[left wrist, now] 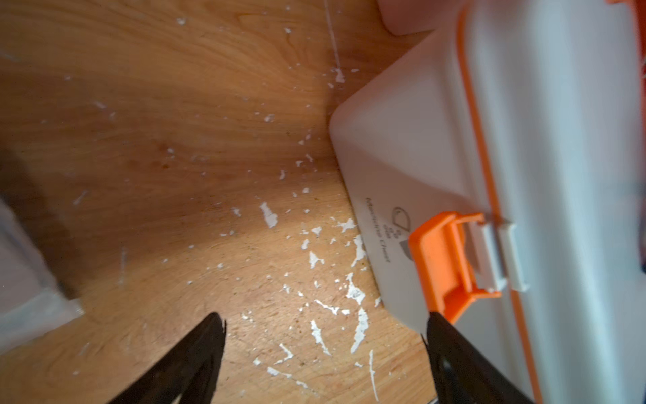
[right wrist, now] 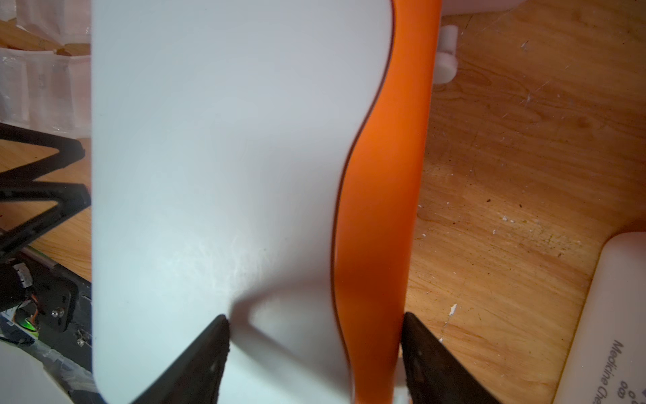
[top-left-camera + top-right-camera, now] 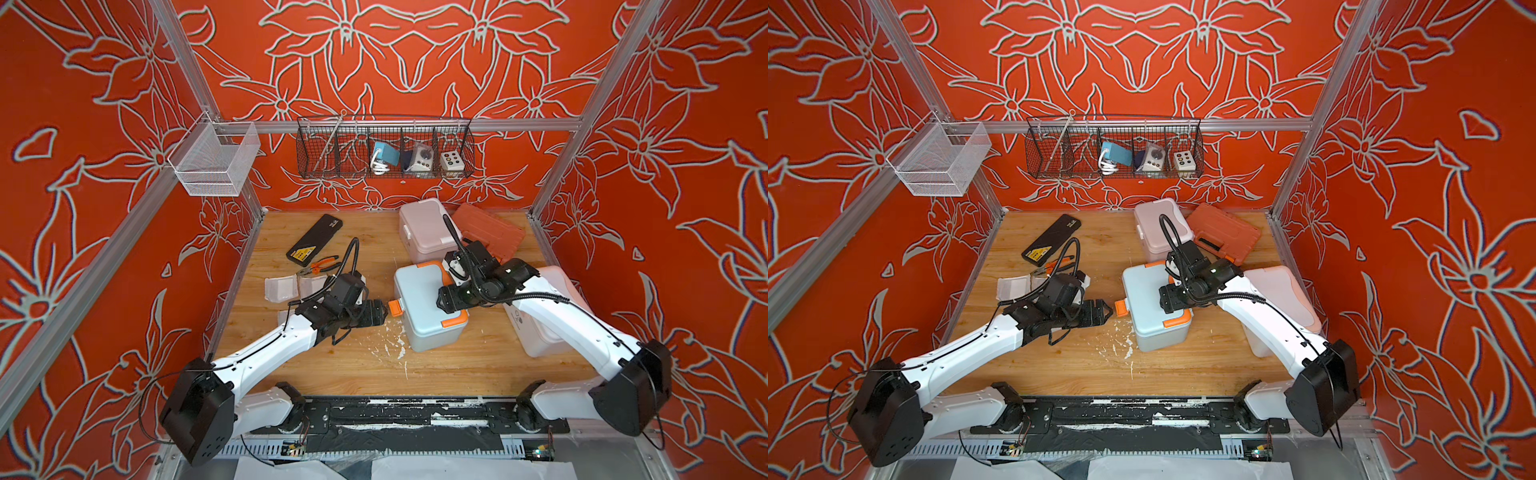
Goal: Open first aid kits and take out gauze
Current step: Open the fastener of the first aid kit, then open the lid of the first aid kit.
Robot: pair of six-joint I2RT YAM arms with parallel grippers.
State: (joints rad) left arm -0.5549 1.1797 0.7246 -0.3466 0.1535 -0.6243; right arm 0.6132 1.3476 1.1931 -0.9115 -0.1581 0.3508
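The pale blue-grey first aid kit stands mid-table, lid down. Its orange latch sticks out from the side wall. My left gripper is open, one fingertip just under that latch. Over the lid, my right gripper is open and straddles the orange handle, one finger on the lid. The dusty pink kit sits behind and the white kit with peach trim to the right, both closed. At least three gauze pads lie on the table to the left.
A flat black case and pliers lie back left. The ribbed orange tool case leans by the pink kit. A black wire basket and a white mesh basket hang on the frame. White flakes litter the wood.
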